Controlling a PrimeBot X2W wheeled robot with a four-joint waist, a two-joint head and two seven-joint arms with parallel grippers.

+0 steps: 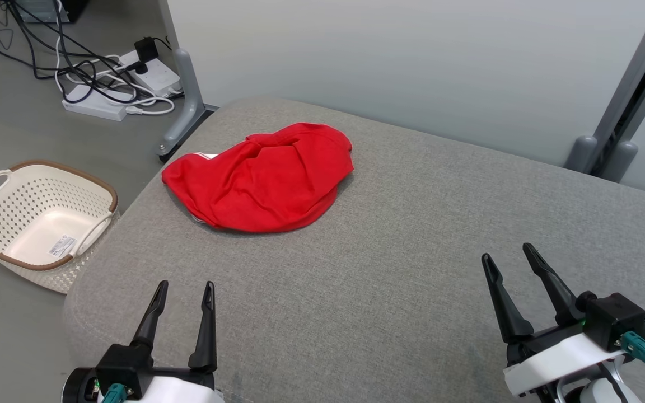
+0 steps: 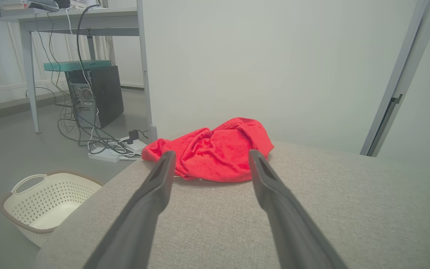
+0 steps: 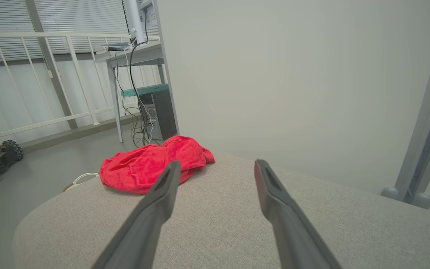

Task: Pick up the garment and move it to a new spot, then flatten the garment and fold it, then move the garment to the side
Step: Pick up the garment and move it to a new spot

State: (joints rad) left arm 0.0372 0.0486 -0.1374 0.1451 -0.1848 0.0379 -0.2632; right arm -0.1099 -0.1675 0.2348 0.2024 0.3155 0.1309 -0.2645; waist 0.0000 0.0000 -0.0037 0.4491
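A crumpled red garment (image 1: 261, 178) lies in a heap on the far left part of the grey padded surface (image 1: 401, 246). My left gripper (image 1: 185, 286) is open near the front left edge, well short of the garment, with nothing between its fingers. My right gripper (image 1: 507, 252) is open at the front right, far from the cloth and also empty. In the left wrist view the garment (image 2: 215, 149) lies ahead between the spread fingers (image 2: 151, 198). Seen from the right wrist, the garment (image 3: 147, 166) sits ahead and to the left of that gripper (image 3: 215, 164).
A cream perforated basket (image 1: 37, 218) stands on the floor left of the surface. Power strips and tangled cables (image 1: 115, 84) lie on the floor behind it. A pale partition wall (image 1: 412, 67) with grey posts (image 1: 630, 95) runs along the far edge.
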